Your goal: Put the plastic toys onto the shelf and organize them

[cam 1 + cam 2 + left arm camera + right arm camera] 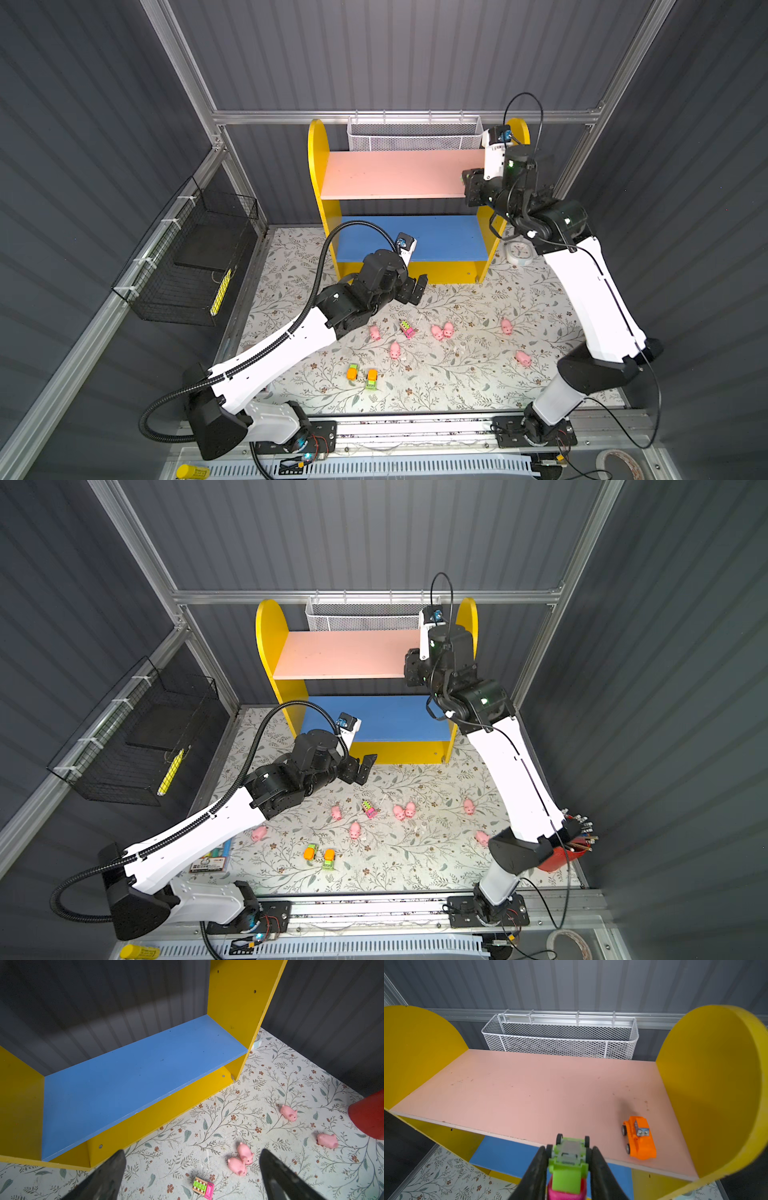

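The shelf (395,172) has a pink upper board (529,1088) and a blue lower board (124,1076). At the right end of the pink board's front edge, my right gripper (569,1149) (464,181) is shut on a green-and-pink toy vehicle (568,1167). An orange vehicle (639,1138) stands on that board near the yellow side. My left gripper (192,1152) (415,290) hangs open and empty over the floor before the shelf. Below it lie a green-pink vehicle (203,1187) and two pigs (241,1159). Several pink pigs (394,350) and two orange-green vehicles (361,375) are scattered on the mat.
A white mesh basket (415,137) hangs behind the shelf and a black wire basket (195,257) is on the left wall. A round white clock (518,252) lies by the shelf's right foot. A red cup (561,854) stands at the mat's right edge.
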You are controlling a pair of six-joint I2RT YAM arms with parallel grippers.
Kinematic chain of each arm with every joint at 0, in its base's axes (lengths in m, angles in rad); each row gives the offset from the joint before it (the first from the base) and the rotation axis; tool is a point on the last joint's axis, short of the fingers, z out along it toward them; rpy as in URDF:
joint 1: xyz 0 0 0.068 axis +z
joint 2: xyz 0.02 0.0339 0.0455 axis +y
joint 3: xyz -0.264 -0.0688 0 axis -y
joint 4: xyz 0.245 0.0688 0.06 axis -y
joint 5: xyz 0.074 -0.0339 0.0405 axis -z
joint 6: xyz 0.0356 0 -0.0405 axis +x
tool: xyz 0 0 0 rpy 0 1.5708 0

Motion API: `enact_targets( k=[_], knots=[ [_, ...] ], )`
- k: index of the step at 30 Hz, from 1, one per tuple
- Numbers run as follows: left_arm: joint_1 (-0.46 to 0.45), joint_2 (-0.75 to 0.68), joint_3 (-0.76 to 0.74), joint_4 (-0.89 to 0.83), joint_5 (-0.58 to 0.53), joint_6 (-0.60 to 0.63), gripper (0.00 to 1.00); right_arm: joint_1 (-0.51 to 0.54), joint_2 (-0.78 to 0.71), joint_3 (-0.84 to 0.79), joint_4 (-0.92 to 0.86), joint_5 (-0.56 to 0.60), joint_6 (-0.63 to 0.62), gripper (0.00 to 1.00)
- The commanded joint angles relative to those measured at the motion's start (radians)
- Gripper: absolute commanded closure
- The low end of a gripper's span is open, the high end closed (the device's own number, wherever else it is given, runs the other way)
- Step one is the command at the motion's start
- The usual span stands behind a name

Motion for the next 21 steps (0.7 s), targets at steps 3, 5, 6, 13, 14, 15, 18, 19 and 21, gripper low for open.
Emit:
enact_targets(
  k=[3, 5, 6, 13, 14, 15, 18, 19, 21],
  knots=[
    [-0.006, -0.045, -0.021, 0.032, -0.018, 0.015, 0.0, -0.038, 0.112, 0.165, -0.069, -0.072, -0.033, 0.67],
    [-0.005, -0.048, -0.022, 0.032, -0.02, 0.015, 0.0, -0.047, 0.136, 0.193, -0.078, -0.087, -0.027, 0.68],
    [-0.005, -0.048, -0.024, 0.032, -0.021, 0.016, 0.0, -0.05, 0.143, 0.197, -0.079, -0.094, -0.022, 0.67],
    [-0.005, -0.059, -0.043, 0.032, -0.04, 0.017, 0.0, -0.059, 0.173, 0.196, -0.082, -0.111, -0.006, 0.67],
    [-0.006, -0.061, -0.047, 0.032, -0.041, 0.018, 0.0, -0.059, 0.178, 0.195, -0.085, -0.113, -0.002, 0.67],
    [-0.006, -0.064, -0.049, 0.032, -0.043, 0.017, 0.0, -0.06, 0.182, 0.195, -0.088, -0.116, 0.001, 0.67],
    [-0.007, -0.068, -0.06, 0.035, -0.048, 0.019, 0.0, -0.059, 0.193, 0.195, -0.094, -0.116, 0.005, 0.67],
    [-0.005, -0.069, -0.061, 0.036, -0.05, 0.02, 0.0, -0.06, 0.196, 0.194, -0.097, -0.115, 0.005, 0.67],
    [-0.005, -0.072, -0.066, 0.039, -0.051, 0.021, 0.0, -0.061, 0.202, 0.195, -0.1, -0.113, 0.008, 0.67]
  ],
)
